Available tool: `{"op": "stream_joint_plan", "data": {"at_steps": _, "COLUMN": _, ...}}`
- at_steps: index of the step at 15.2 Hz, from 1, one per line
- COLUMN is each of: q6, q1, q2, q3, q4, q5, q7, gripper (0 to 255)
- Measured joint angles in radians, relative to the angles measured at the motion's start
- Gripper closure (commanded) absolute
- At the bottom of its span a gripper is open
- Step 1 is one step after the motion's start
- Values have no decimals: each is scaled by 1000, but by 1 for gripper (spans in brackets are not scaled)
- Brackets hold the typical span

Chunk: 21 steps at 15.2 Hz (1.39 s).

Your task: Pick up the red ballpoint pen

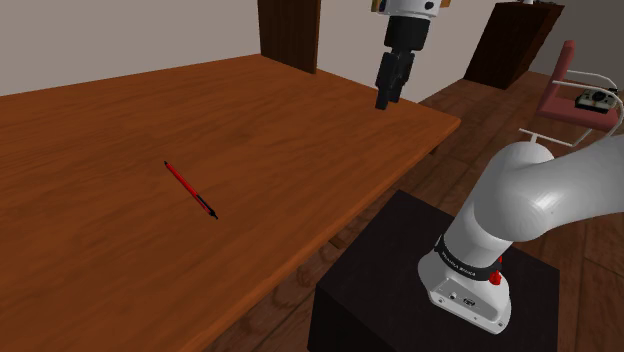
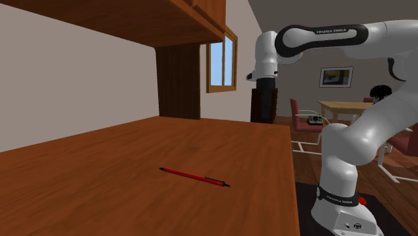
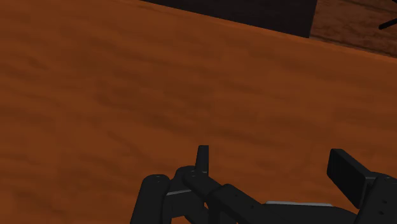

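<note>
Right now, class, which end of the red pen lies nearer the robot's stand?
The clip end of the pen; the other black-tipped end lies farther from the stand.

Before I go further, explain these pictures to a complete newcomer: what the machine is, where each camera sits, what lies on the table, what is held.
The machine is a white robot arm on a black box stand, ending in a black two-finger gripper. The shoulder view looks down from beside the stand. The second exterior view looks along the table from low at its side. The wrist view comes from a camera on the hand. On the brown wooden table lies one red pen with a dark tip. The gripper hangs above the table, well away from the pen, its fingers apart, holding nothing.
</note>
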Motion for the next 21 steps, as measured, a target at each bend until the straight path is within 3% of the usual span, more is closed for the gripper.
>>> {"op": "stream_joint_plan", "data": {"at_steps": 3, "q6": 5, "q1": 9, "q2": -1, "q3": 32, "q4": -1, "q5": 21, "q7": 36, "gripper": 0}}
{"op": "stream_joint_plan", "data": {"at_steps": 11, "q6": 77, "q1": 63, "q2": 68, "q3": 239, "q4": 31, "q5": 146, "q7": 267, "gripper": 0}}
{"op": "stream_joint_plan", "data": {"at_steps": 21, "q6": 169, "q1": 86, "q2": 260, "q3": 493, "q4": 185, "q5": 223, "q7": 563, "gripper": 0}}
